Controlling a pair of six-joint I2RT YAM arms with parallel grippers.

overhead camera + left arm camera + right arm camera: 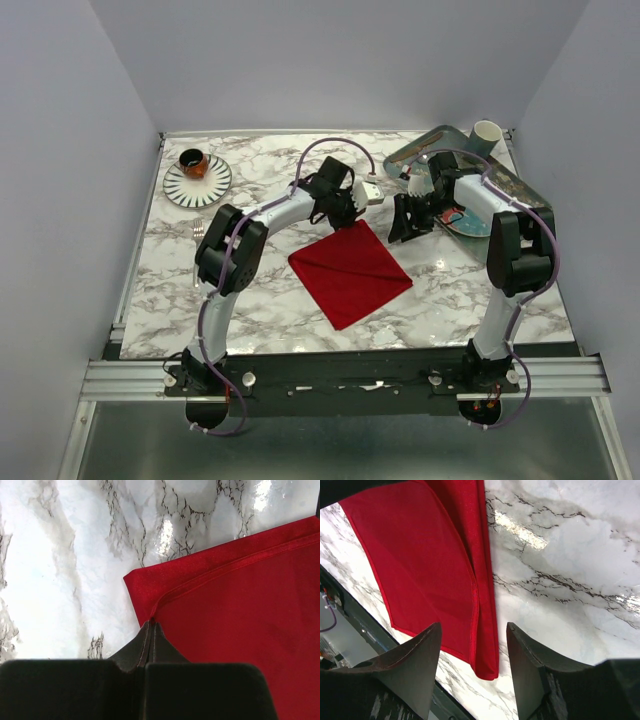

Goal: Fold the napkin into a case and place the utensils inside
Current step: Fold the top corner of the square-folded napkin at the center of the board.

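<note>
Left gripper (pixel 151 628): jaws fully closed, tips resting on the napkin (pixel 240 605) right at the hemmed corner of its upper layer. From my wrist view I cannot tell whether any cloth is nipped between them. Right gripper (pixel 474 630): jaws standing apart, nothing between them, hovering over the marble just off the napkin's right side where the folded upper layer's hem runs alongside the lower layer's edge; one finger shows on each side of that hem. Napkin: plain red cloth, folded to a flat square, lying cornerwise on the marble tabletop (pixel 270 310) in front of both arm bases. The upper layer sits slightly short of the lower, leaving a narrow red border. Left gripper is at the napkin's far corner in the overhead view, and Right gripper is just right of that corner. Fork (pixel 197 232): slim, silver, flat on the tabletop well to the left of the napkin, apart from both grippers. Striped plate (pixel 176 190): round, black-and-white rays, far-left of the napkin and beyond the fork, carrying a small brown cup (pixel 193 162). Tray (pixel 505 185): dark, angled, far-right of the napkin, partly hidden behind the right arm, with a white cup (pixel 487 133) at its far end.
</note>
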